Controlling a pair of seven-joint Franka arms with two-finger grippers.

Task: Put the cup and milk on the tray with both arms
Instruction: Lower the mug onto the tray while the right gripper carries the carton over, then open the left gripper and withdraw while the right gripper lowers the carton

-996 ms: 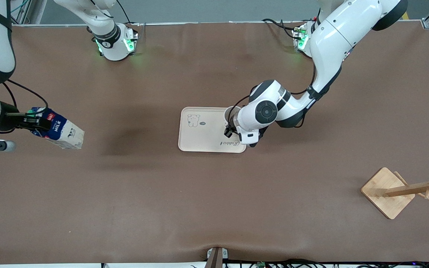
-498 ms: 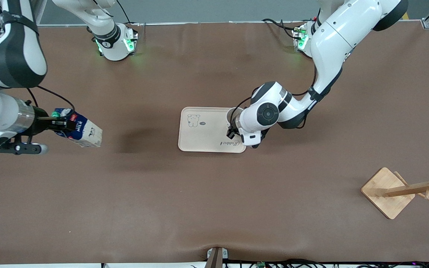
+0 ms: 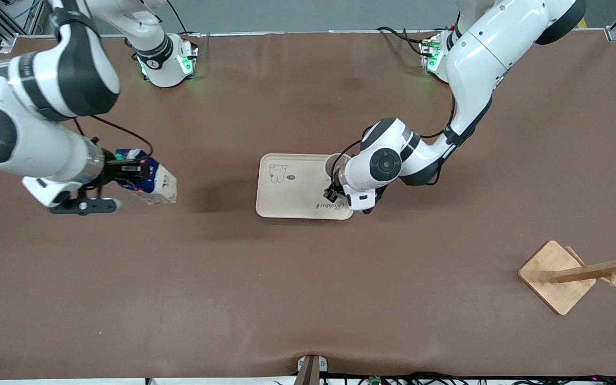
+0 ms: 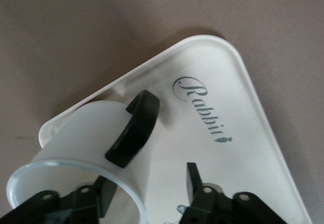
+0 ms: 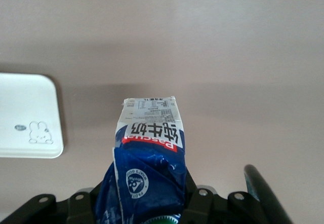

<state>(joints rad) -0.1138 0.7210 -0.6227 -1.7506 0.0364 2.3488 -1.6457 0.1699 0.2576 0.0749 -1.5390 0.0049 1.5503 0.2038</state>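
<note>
Front view: right gripper [image 3: 126, 172], up over the bare table toward the right arm's end, clenches the tilted milk [image 3: 150, 183]. On the tray [image 3: 286, 200], the cup [image 4: 81, 148] stands, left gripper [image 4: 147, 196] released, fingers straddling its wall.

Left gripper [image 4: 147, 196] jaws parted, right gripper [image 3: 136, 172] jaws clamped

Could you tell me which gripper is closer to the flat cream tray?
Left. The left gripper is over the cream tray; the right gripper holds the blue milk carton toward the right arm's end.
</note>
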